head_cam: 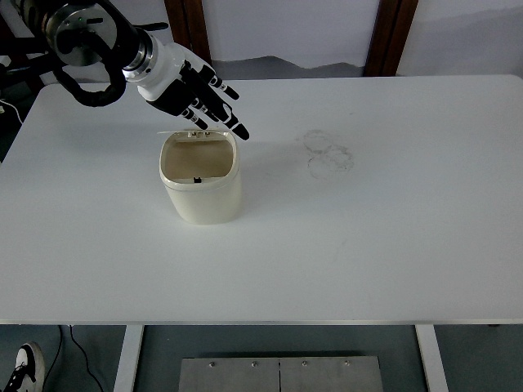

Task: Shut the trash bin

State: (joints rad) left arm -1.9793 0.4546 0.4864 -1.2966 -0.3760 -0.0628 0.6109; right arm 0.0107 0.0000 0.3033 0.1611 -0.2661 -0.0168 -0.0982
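A small cream trash bin [201, 192] stands on the white table [368, 245], left of centre. Its mouth is open and I see inside it. Its hinged lid [176, 131] is at the back rim, tipped forward and seen edge-on in front of my left hand [204, 102]. That hand reaches in from the upper left, fingers [230, 122] spread and extended over the back of the bin, behind the raised lid. It grasps nothing. My right hand is not in view.
Faint ring marks [327, 153] show on the table right of the bin. Dark wooden posts [384, 37] stand behind the far edge. A shoe [24, 367] shows on the floor at the bottom left.
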